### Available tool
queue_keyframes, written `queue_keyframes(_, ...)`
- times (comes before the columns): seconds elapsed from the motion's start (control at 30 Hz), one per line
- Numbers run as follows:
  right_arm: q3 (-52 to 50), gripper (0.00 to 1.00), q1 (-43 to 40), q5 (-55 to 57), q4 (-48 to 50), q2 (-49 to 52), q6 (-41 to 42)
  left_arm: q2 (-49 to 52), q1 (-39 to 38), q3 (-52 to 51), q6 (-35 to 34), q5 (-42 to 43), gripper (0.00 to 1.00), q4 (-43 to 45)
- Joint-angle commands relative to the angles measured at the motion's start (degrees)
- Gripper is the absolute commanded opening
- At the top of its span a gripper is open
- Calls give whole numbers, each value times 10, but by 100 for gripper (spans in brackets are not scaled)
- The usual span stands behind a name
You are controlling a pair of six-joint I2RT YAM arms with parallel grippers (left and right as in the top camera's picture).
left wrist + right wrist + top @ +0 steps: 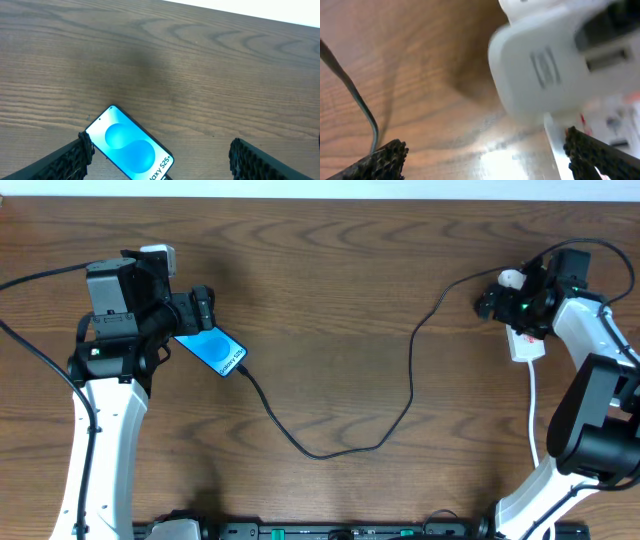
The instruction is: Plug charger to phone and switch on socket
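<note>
Dark wood-grain tabletop [330, 260] fills every view, with the socket [527, 345] lying near its right edge as a narrow white strip. The charger [330, 450] leaves that spot as a thin black line, sags in a loose loop toward the near edge, and climbs to the phone [212, 350], which lies well apart from the socket, across the table on the left. The cable's tip meets the phone's lower end, so the plugging-in looks done, though the joint itself is too small to confirm. What is left is most likely the switch, and whether it is already on cannot be told. The phone lies flat with its screen up. Its long axis runs diagonally, its cable end pointing toward the near edge and the socket's side. The left gripper [161, 144] hangs over the phone with jaws spread wide, grasping nothing. The right gripper [485, 142] hovers just over the socket, likewise released, with a white adapter block [555, 65] close beneath it.
</note>
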Motion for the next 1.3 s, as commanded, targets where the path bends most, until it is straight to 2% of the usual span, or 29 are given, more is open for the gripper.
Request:
queue_keyframes(0.0,-9,99,-2,40,-14,-39,18,-6,-1,-4,8,-8,88,-1)
queue_keyframes(0.6,-9,99,0,119,-57,-110,55,-6,-1,-4,8,-8,88,-1)
queue_keyframes(1.27,-9,99,0,132,-60,-192,55,-6,-1,-4,8,-8,89,-1)
